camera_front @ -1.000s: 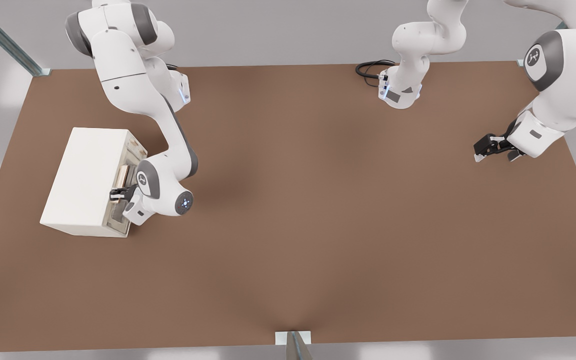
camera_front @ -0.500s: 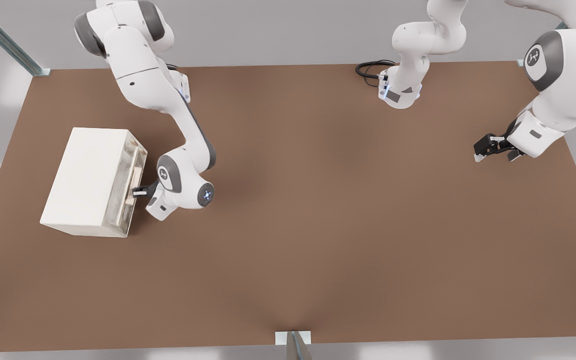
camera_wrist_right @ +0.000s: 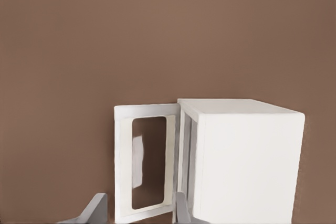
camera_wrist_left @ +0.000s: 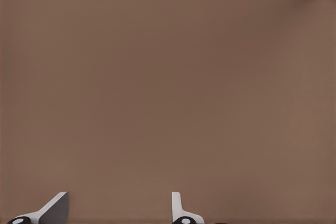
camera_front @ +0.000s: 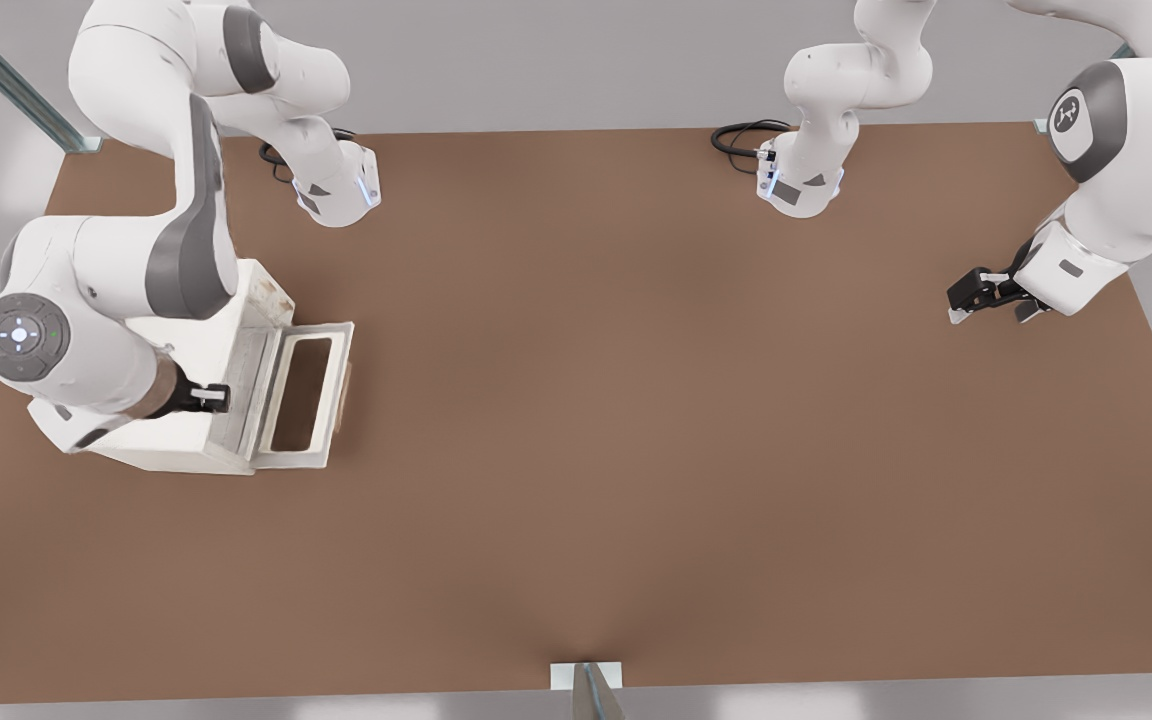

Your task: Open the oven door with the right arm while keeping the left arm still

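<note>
The oven door [camera_front: 276, 385] lies swung fully down, flat on the brown table, its tan handle [camera_front: 346, 385] along the edge farthest from the small cream oven [camera_front: 204, 352]. The right arm [camera_front: 116, 270] hangs over the oven at the front view's left and hides most of the box. Its gripper [camera_front: 208, 398] is above the oven's front edge, open and holding nothing. In the right wrist view the door's frame [camera_wrist_right: 123, 166] and the oven [camera_wrist_right: 247, 166] lie well below the gripper [camera_wrist_right: 137, 211], whose fingers stand apart. The left arm [camera_front: 1106, 170] stays at the front view's right.
The right arm's base [camera_front: 336, 190] and the left arm's base [camera_front: 806, 170] stand along the table's far edge, with a black cable [camera_front: 741, 135] beside the latter. A metal bracket [camera_front: 586, 680] sits at the near edge. Brown tabletop [camera_front: 636, 450] spreads between oven and left arm.
The door went from nearly shut to fully open and flat. The gripper let go of the handle and the arm lifted back over the oven, toward the front view's left.
</note>
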